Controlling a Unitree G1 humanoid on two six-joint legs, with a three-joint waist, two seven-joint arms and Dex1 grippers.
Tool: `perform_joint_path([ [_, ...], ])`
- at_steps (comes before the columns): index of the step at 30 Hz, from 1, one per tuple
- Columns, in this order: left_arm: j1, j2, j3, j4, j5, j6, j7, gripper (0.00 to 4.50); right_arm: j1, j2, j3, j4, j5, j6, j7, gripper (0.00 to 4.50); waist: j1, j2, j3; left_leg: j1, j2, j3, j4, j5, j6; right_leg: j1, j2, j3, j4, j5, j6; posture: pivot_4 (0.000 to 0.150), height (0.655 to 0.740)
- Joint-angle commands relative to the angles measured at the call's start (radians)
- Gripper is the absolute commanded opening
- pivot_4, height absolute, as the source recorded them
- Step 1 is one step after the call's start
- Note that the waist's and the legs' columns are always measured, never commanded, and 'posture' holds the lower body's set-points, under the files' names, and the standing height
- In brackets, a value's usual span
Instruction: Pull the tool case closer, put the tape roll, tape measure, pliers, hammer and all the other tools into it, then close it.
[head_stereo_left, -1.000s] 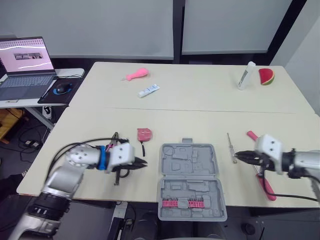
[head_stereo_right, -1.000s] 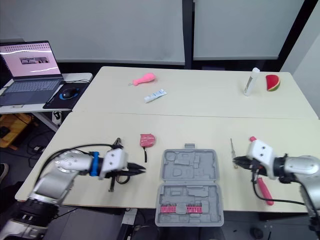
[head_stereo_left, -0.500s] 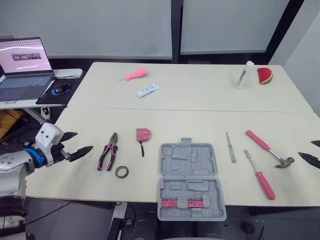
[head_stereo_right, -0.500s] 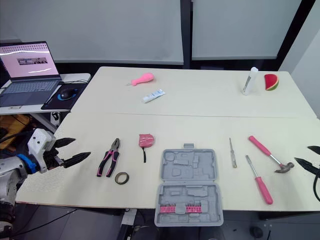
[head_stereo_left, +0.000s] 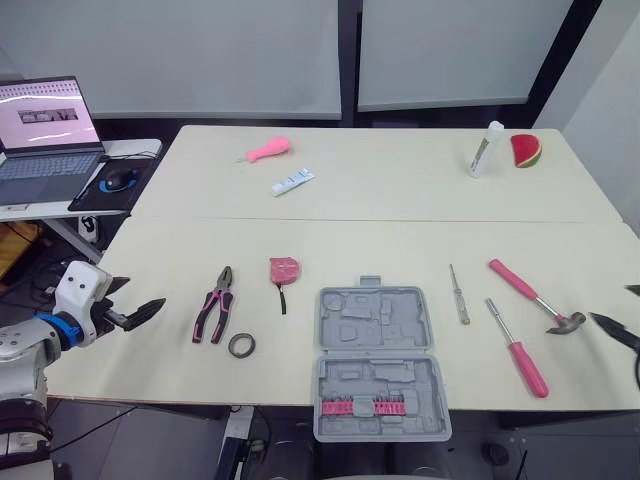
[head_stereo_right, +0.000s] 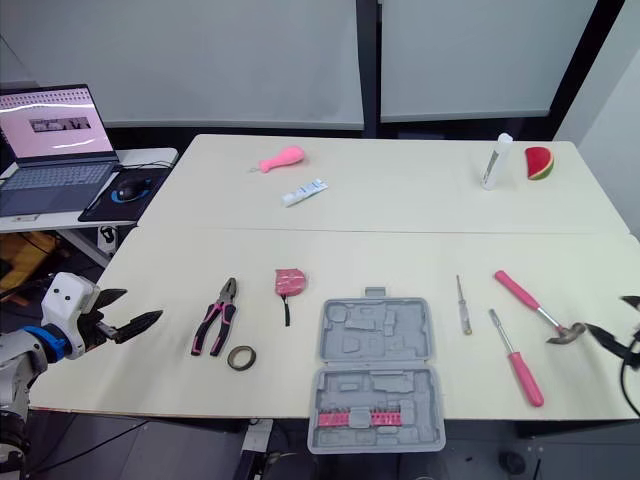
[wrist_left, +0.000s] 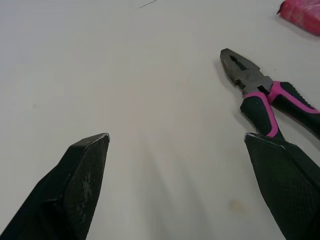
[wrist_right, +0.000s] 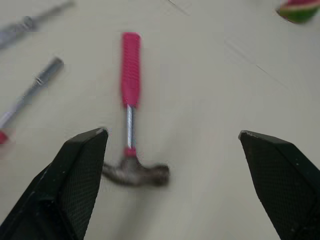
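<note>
Left gripper (wrist_left: 177, 144): held at the table's near edge, fingers spread wide, nothing gripped. Right gripper (wrist_right: 172, 136): held at the opposite end of that edge, fingers likewise spread and empty.

Tool case (head_stereo_left: 378, 360): laid open and flat between the two grippers, well apart from both.

Between the right gripper and the case: hammer (head_stereo_left: 528, 296), its head just ahead of the fingers and its pink handle pointing away from them; then a red-handled screwdriver (head_stereo_left: 518, 348); then a slim screwdriver (head_stereo_left: 458, 294), nearest the case.

Between the left gripper and the case: pliers (head_stereo_left: 214, 305), near the fingers, nose pointing away from the near edge; tape roll (head_stereo_left: 240, 345), lying flat past the pliers; tape measure (head_stereo_left: 283, 271), further on and beside the case's far corner.

Far beyond both grippers: white bottle (head_stereo_left: 485, 150), toy watermelon slice (head_stereo_left: 526, 151), pink toy (head_stereo_left: 268, 150), small tube (head_stereo_left: 292, 181).

Surface: pale cream table (head_stereo_left: 400, 230), made of two tops butted together. Pale blinds are seen behind it. A lower side desk with an open laptop (head_stereo_left: 45, 130) and a mouse (head_stereo_left: 118, 179) is set beyond the left gripper.
</note>
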Motion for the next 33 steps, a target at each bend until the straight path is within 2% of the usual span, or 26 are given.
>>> perform_joint_path([
  [1, 0.058, 0.039, 0.012, -0.078, -0.005, 0.010, -0.044, 4.50, -0.021, 0.042, 0.082, -0.306, 0.066, 0.121, -0.021, 4.47, -0.003, 0.001, 0.000, 0.000, 0.000, 0.000, 0.000, 0.000, 0.000, 0.000, 0.000, 0.000, 0.000, 0.000, 0.000, 0.150, 0.7400],
  [6, 0.162, 0.080, -0.001, -0.221, -0.020, 0.083, -0.129, 4.50, -0.143, 0.152, 0.285, -0.716, 0.213, 0.373, -0.050, 4.47, -0.006, 0.002, 0.001, -0.001, 0.000, -0.002, 0.000, 0.000, 0.000, -0.001, 0.000, 0.000, 0.000, 0.000, 0.000, 0.150, 0.7400],
  [10, 0.213, 0.091, -0.001, -0.336, -0.036, 0.123, -0.168, 4.50, -0.229, 0.207, 0.406, -0.897, 0.311, 0.510, -0.051, 4.47, 0.013, 0.001, 0.001, -0.002, 0.000, -0.003, 0.000, 0.000, 0.000, -0.003, 0.000, 0.000, -0.001, 0.000, 0.000, 0.150, 0.7400],
  [16, 0.272, 0.109, 0.001, -0.479, -0.041, 0.134, -0.224, 4.50, -0.268, 0.244, 0.503, -0.995, 0.322, 0.553, -0.056, 4.47, 0.025, -0.001, 0.001, -0.003, -0.001, -0.004, 0.001, 0.000, 0.000, -0.007, -0.002, 0.000, -0.002, 0.000, 0.000, 0.150, 0.7400],
  [22, 0.316, 0.143, -0.082, -0.668, -0.027, 0.041, -0.369, 4.50, -0.245, 0.244, 0.542, -0.990, 0.278, 0.542, -0.069, 4.47, 0.016, -0.001, 0.001, -0.003, -0.001, -0.003, 0.000, -0.001, 0.000, -0.008, -0.002, 0.000, -0.001, 0.000, 0.000, 0.150, 0.7400],
  [25, 0.276, 0.133, -0.156, -0.669, -0.005, -0.037, -0.418, 3.88, -0.240, 0.253, 0.557, -0.968, 0.235, 0.535, -0.093, 4.50, 0.017, -0.001, 0.001, -0.003, -0.001, -0.003, 0.000, 0.000, 0.000, -0.008, -0.001, 0.000, -0.001, 0.000, -0.001, 0.150, 0.7400],
  [33, 0.125, 0.076, -0.329, -0.452, 0.126, -0.216, -0.426, 1.40, -0.214, 0.251, 0.563, -1.003, 0.216, 0.556, -0.117, 4.50, 0.013, -0.001, 0.002, -0.003, -0.001, -0.002, 0.000, -0.001, 0.000, -0.005, 0.001, 0.000, 0.000, 0.000, -0.001, 0.150, 0.7400],
])
